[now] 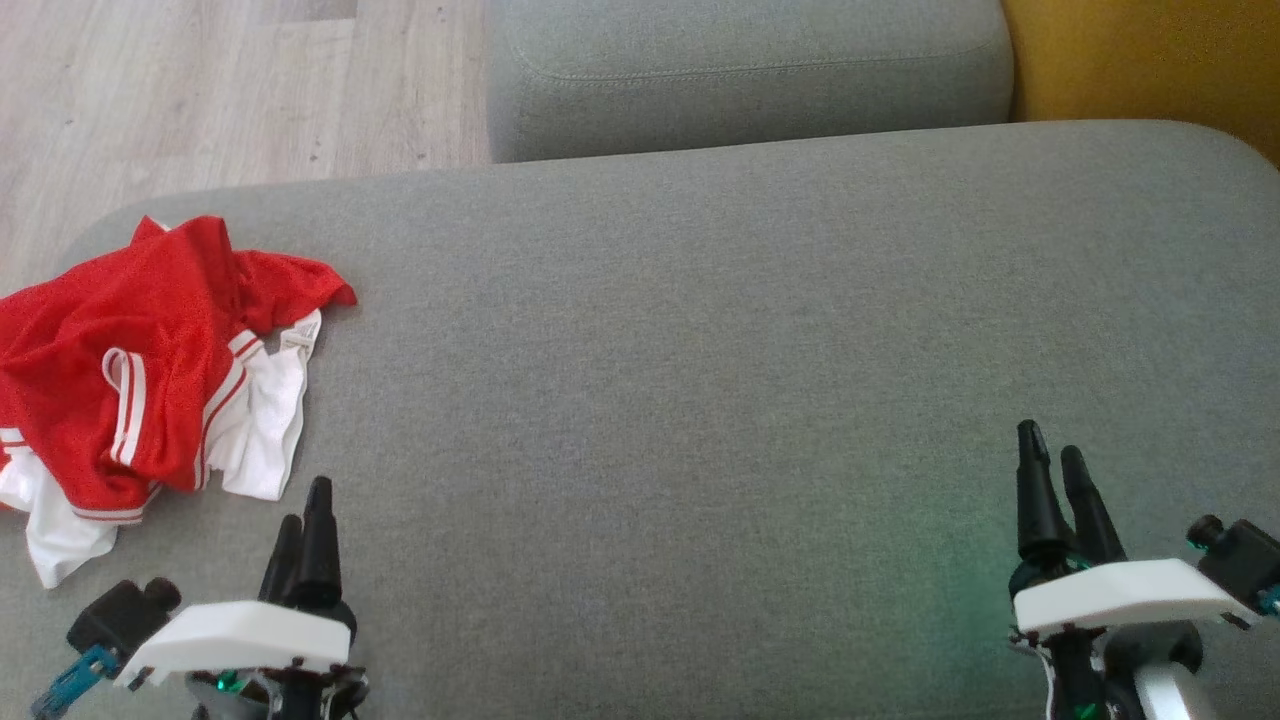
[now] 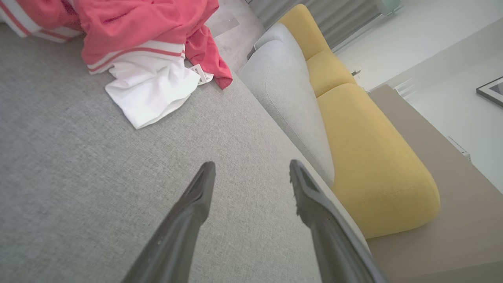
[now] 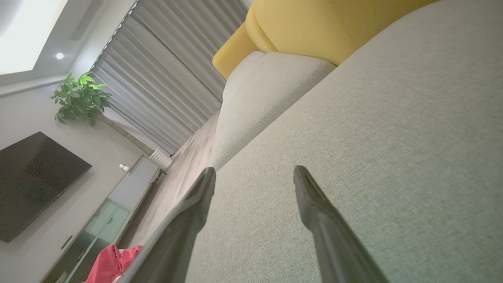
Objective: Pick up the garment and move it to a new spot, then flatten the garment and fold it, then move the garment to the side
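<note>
1. Garment, red mesh with white trim and white panels, lies crumpled at the left end of the grey cushion. Its far-left part runs past the edge of the head view.
2. Your left gripper sits just beside the garment's near white flap, jaws spread wide and empty. Your right gripper is well apart from it over bare cushion, jaws also spread and holding nothing.
3. Make the pickup with the left arm. Aim for the bunched red folds rather than the loose white flap, which would probably drag out as a single layer.
4. Lift until the trailing cloth clears the cushion, then carry it toward the bare middle between your grippers, where there looks to be room to flatten.
5. Expect the woven upholstery to give under the fingertips and cling to mesh, so press lightly.
6. Mind the cushion's left edge: wood floor lies just beyond it. A second grey cushion and a yellow cushion sit behind. Curtains, a plant and a television stand farther off.
</note>
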